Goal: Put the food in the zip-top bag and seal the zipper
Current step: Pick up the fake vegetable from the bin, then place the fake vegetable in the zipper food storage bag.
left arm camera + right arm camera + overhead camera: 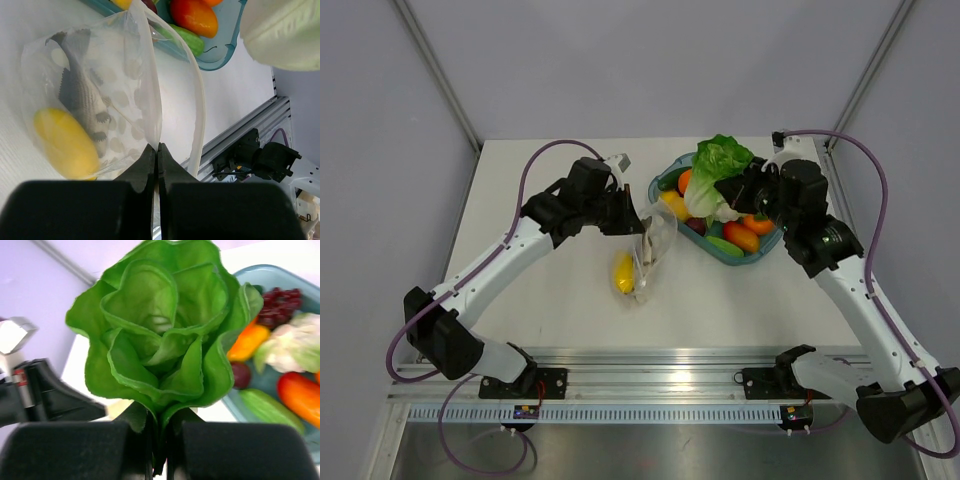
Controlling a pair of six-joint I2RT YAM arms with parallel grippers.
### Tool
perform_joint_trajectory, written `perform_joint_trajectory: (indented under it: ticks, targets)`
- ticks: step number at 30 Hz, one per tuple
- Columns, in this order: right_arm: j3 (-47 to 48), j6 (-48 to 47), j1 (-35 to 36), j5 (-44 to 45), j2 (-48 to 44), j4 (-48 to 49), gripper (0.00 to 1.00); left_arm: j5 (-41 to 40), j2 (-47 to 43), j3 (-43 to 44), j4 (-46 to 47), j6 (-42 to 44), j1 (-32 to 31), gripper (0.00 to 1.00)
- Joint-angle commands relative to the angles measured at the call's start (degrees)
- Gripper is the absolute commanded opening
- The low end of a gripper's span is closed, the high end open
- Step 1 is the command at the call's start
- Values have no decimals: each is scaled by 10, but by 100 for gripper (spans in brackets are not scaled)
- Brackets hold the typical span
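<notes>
- The step in hand is loading. The right gripper (159,427) is clamped narrow on the leafy end of the lettuce (160,330) and holds it lifted above the teal tray (227,50), toward the far right corner of the worktop.
- The zip-top bag (125,75) sits near the middle of the worktop. The left gripper (157,152) is pinched shut on one lip of its mouth and lifts that lip, so the mouth gapes towards the tray.
- The lemon (65,142) and the grey piece (80,95) are already inside, at the bag's closed end, nearer the near edge.
- The next move, as I judge it, is to carry the lettuce from the tray to the mouth and push it in stem-first. The lettuce looks bulky against the opening, so the leaves may catch on the zipper (199,100).
- The zipper is unsealed, its pale strip curving free on the side towards the right edge.
- The grapes (279,302), the cucumber (267,410) and orange pieces are in the tray, not yet bagged.
- Nothing lies between the tray and the bag, though the two grippers are close together.
</notes>
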Motion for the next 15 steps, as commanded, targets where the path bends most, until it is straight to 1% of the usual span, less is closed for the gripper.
perform_joint_trajectory:
  ticks: [1, 7, 10, 15]
  targets:
    - [13, 52, 42, -20, -13, 76, 0, 5, -2, 17, 27, 9, -1, 0]
    - [2, 77, 118, 1, 8, 118, 0, 5, -3, 17, 26, 9, 0, 0]
    - [-16, 88, 142, 17, 19, 132, 0, 3, -5, 17, 25, 12, -1, 0]
    - [-86, 110, 171, 24, 7, 141, 0, 2, -7, 14, 21, 15, -1, 0]
